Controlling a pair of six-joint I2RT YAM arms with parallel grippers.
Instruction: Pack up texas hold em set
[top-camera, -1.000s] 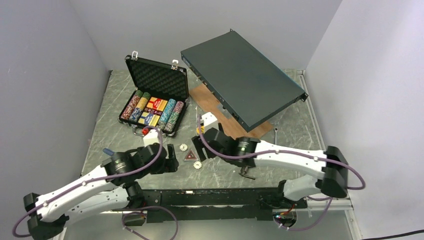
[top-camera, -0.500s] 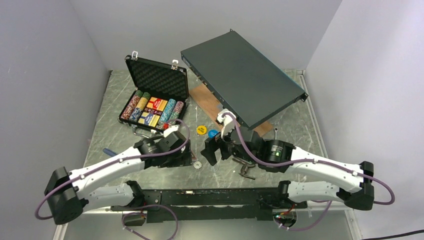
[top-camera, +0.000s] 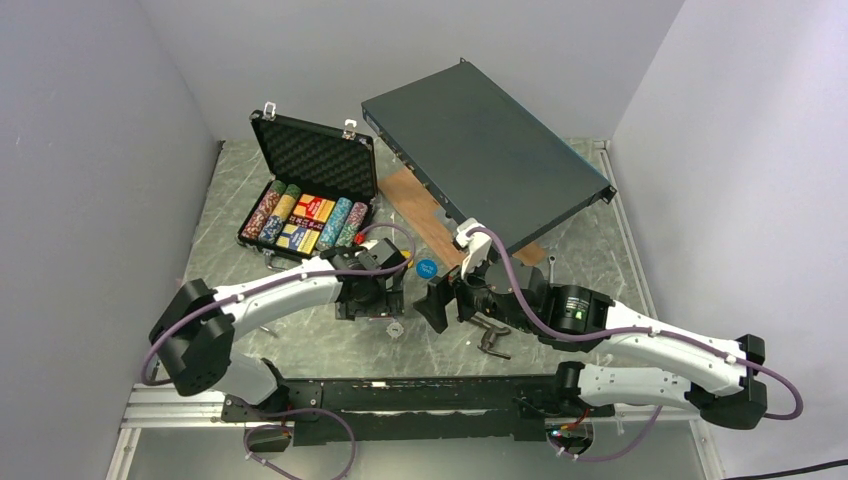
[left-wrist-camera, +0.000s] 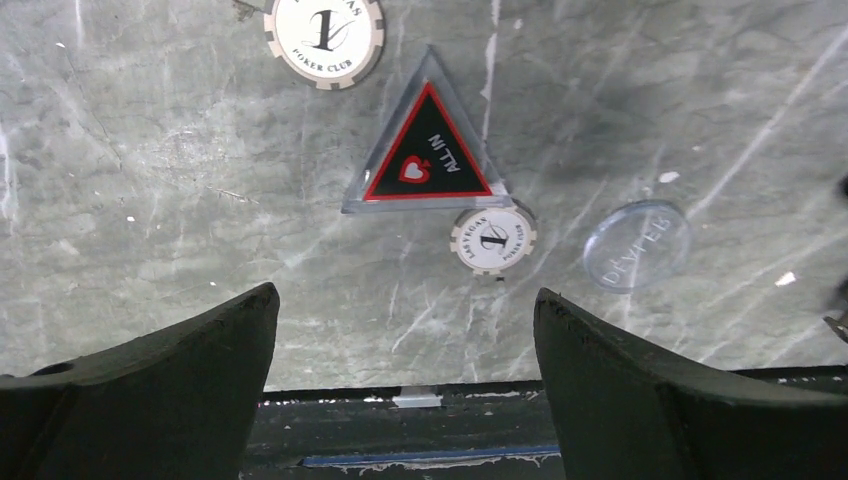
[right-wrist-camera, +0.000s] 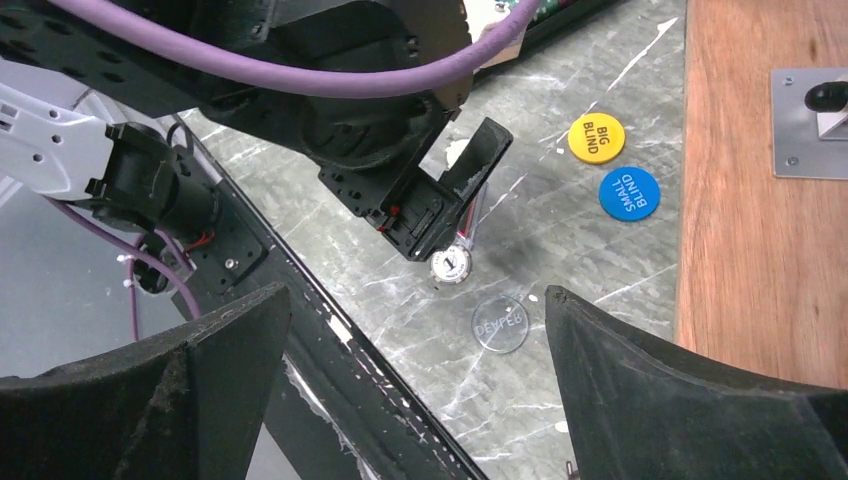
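Left end effector (left-wrist-camera: 402, 300) shifted rightward, spread wide, empty, red triangle (left-wrist-camera: 428, 150) just beyond its gap

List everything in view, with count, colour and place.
briefcase: one, black, open, far left of table
chips: rows, multicoloured, inside briefcase
metal box: one, dark grey, far centre, over brown board
brown board: one, beneath metal box
triangle: one, red and black, below left gripper
white chips: two, beside triangle
dealer disc: one, clear, near triangle
yellow disc: one, beside blue disc
blue disc: one, near board edge
door handle: one, dark grey, under right arm
left gripper: open, over triangle
right gripper: open, empty
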